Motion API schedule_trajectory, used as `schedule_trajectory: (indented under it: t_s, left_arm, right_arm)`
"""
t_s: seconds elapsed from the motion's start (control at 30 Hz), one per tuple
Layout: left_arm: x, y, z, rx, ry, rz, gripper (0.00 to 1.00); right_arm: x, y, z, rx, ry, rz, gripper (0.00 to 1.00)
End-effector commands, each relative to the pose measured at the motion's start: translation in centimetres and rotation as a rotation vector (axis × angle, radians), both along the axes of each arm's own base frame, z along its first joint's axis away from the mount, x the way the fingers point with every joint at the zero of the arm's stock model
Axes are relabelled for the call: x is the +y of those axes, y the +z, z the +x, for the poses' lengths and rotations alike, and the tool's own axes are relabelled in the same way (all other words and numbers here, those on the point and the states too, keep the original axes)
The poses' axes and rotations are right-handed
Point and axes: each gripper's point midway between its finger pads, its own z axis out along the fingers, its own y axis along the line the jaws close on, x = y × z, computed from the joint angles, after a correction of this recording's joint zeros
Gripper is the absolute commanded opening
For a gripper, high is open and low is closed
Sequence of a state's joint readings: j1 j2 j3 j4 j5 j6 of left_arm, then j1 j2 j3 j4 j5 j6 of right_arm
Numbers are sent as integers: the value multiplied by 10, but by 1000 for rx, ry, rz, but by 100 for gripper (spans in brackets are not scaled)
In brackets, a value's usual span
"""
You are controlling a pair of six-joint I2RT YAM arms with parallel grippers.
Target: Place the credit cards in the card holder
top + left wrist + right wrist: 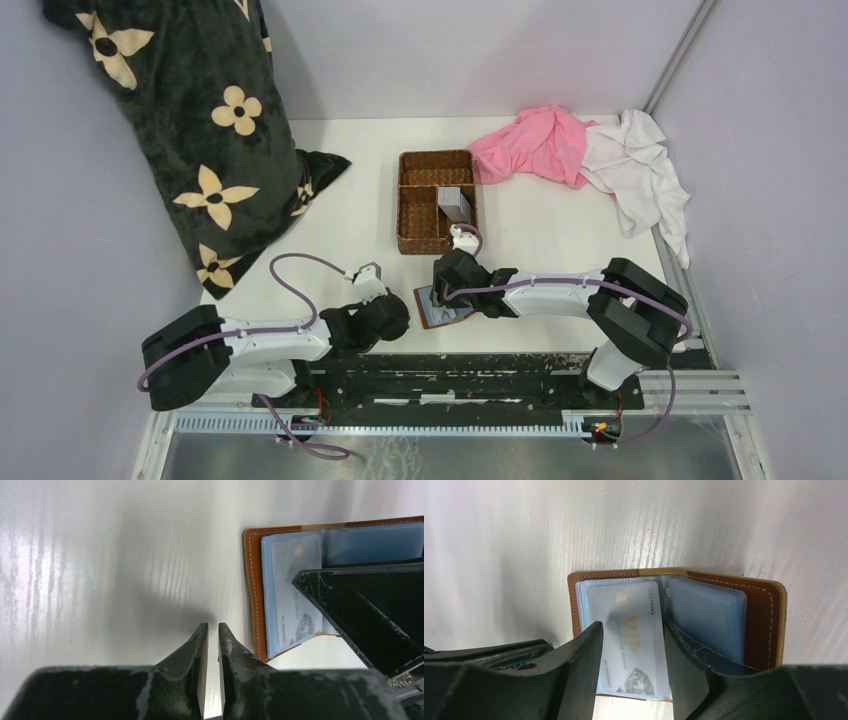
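Nearest me, the right gripper (632, 635) stands with its jaws half open, one either side of a silver VIP credit card (624, 605). I cannot tell whether they pinch its long edges or merely flank it. The card lies on the left page of the open brown card holder (764, 620), directly under that gripper, and its near end stops inside the leather edge, so it looks seated.

There's still a worry: if the jaws do grip and rise, the card would likely come back out. If they push, nothing pins the holder, so it could skate over the smooth white desk (100, 555). The left gripper (213, 630) is all but closed and empty, with the holder just off to its right, apart from it and not steadying it.

Beyond the right gripper sits a wicker basket (437, 153) with more grey cards (455, 205) standing in one compartment.

- One card in the holder
- A small stack in the basket, too small to count
- One holder and one basket
- Farther off, one pink cloth (535, 145), one white cloth (640, 175) and one black flowered blanket (190, 120)
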State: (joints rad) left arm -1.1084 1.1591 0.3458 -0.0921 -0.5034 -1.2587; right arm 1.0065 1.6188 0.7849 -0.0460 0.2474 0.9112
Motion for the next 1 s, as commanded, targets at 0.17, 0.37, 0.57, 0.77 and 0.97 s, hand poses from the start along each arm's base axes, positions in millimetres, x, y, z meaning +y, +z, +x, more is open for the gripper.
schedule_trajectory:
  t_s: [0.17,0.37,0.57,0.77,0.97]
  left_arm:
    - [-26,-3,0,14,-52,-18,20]
    - [-38,-14,-6,40,-86,-13,19]
    - [-36,-18,-8,45,-85,15,18]
    - [-12,-10,-7,20,-37,61,19]
    - [0,4,-6,-6,-6,49,20]
  right_arm:
    - [10,-4,-10,41,33,6,54]
    - [17,-3,-14,52,34,27,54]
    - [13,0,-14,33,32,-1,54]
    - [2,19,-7,-26,45,-57,55]
    - [3,34,-5,-57,65,-47,56]
